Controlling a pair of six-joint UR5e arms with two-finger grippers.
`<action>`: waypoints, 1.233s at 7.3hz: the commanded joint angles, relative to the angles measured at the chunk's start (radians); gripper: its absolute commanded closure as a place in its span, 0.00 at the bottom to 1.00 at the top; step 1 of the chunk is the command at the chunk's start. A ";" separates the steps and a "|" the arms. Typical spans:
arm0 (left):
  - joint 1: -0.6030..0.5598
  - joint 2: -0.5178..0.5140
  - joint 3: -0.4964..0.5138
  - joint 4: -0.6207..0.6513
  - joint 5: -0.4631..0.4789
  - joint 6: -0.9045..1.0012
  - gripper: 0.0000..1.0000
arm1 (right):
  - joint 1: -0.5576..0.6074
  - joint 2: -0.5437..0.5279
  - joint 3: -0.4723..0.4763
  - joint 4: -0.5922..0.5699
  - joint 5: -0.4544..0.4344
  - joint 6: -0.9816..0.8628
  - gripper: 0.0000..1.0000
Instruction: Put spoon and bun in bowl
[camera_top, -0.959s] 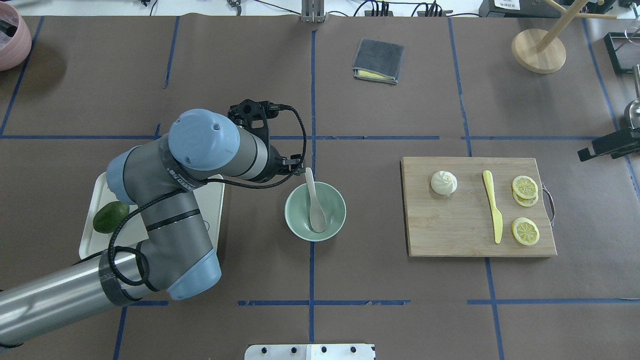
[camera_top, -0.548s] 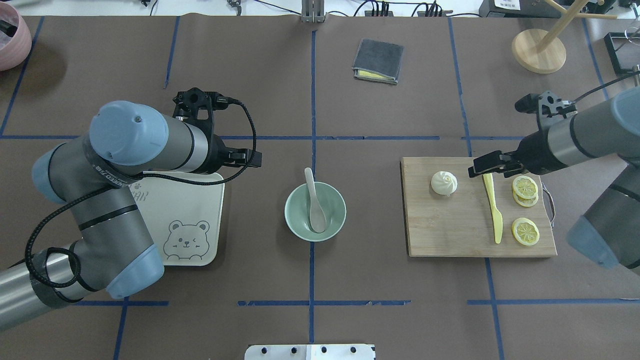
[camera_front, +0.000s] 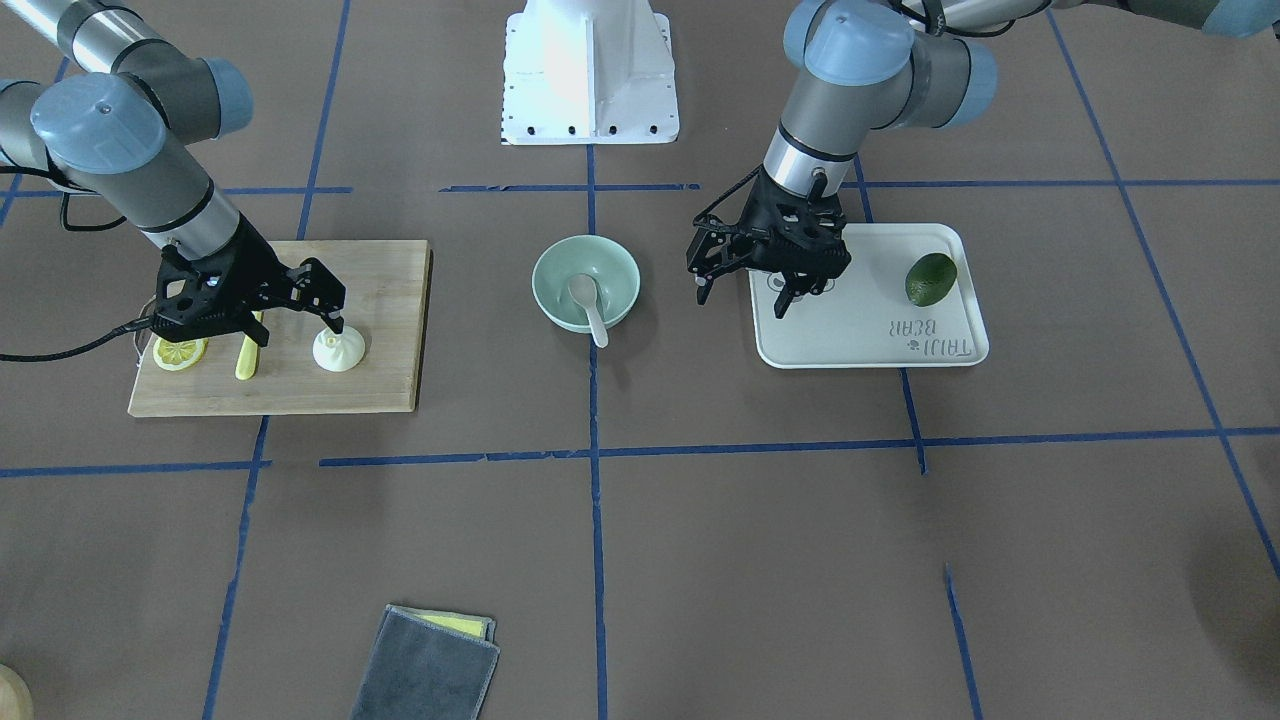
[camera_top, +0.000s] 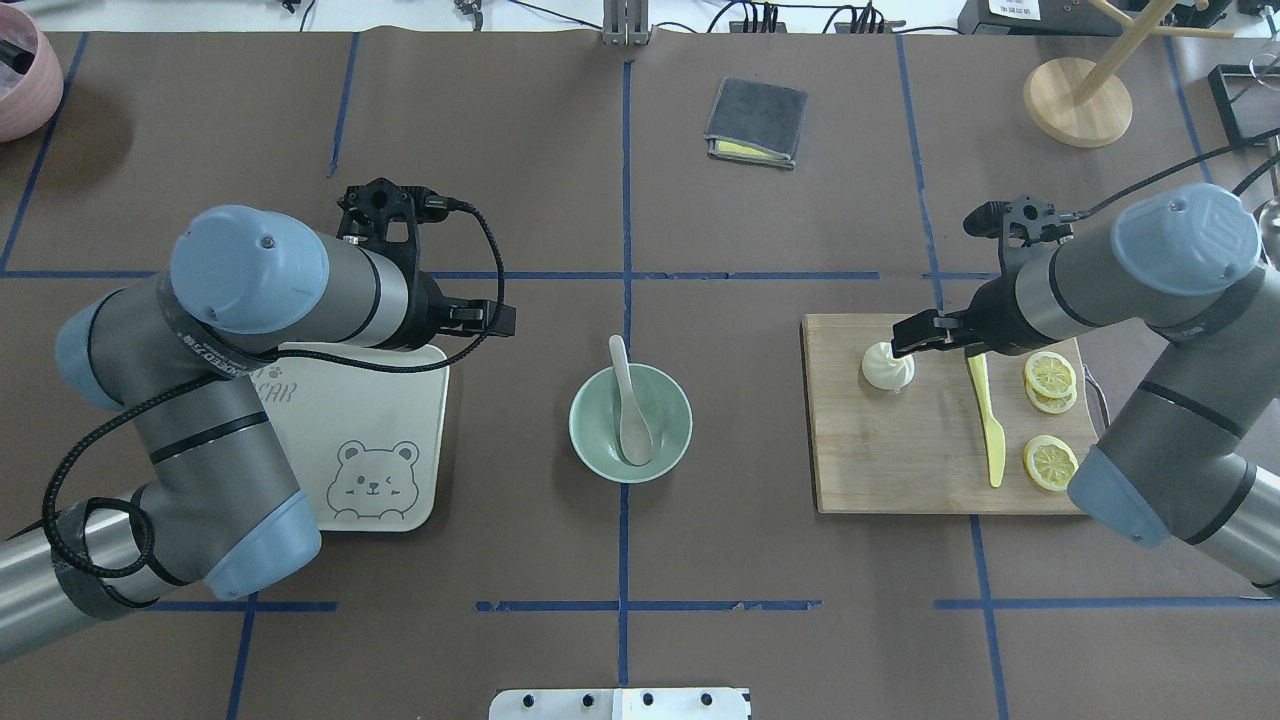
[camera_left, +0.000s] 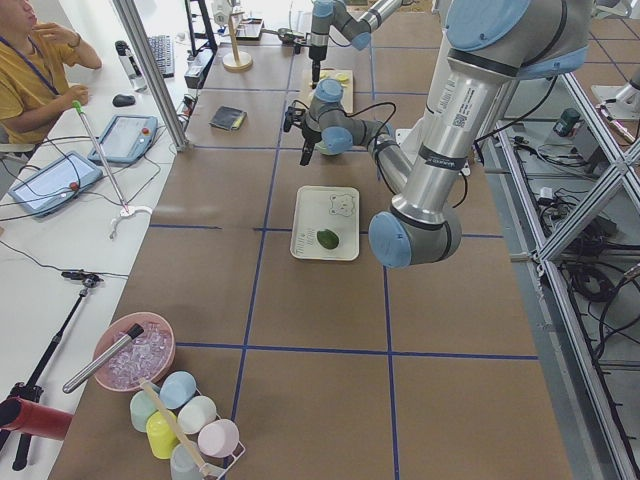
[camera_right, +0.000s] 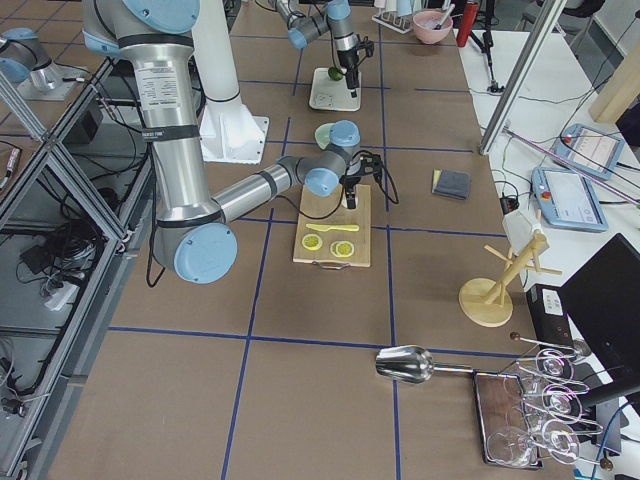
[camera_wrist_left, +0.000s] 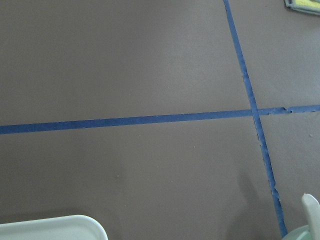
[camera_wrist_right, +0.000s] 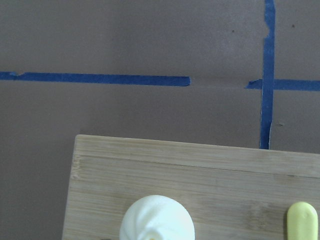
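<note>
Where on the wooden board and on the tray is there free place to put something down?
Board: bare between the bun, the knife and the edge nearest the robot. Crowded beyond the knife, with lemon slices; the right pincer hangs over the bun. Tray: bare except the avocado at one end.

Brown-papered table (camera_top: 500, 150), blue tape grid (camera_top: 627, 200)

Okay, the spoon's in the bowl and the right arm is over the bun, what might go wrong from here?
1. The open right gripper is off-centre: one fingertip hangs over the bun, so descending now might squash or shove it.
2. The yellow knife lies close beside the bun; the other finger might catch it.
3. The spoon fills much of the bowl, so the bun might land on it and roll out.
</note>
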 joint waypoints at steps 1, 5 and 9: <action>-0.001 0.002 0.001 0.001 0.000 -0.002 0.00 | -0.024 0.012 -0.012 -0.014 -0.023 0.002 0.04; -0.003 0.003 -0.002 0.001 0.002 -0.003 0.00 | -0.075 0.013 -0.022 -0.014 -0.060 0.000 0.06; -0.001 0.003 0.006 0.001 0.002 -0.003 0.00 | -0.078 0.017 -0.034 -0.014 -0.068 -0.001 0.13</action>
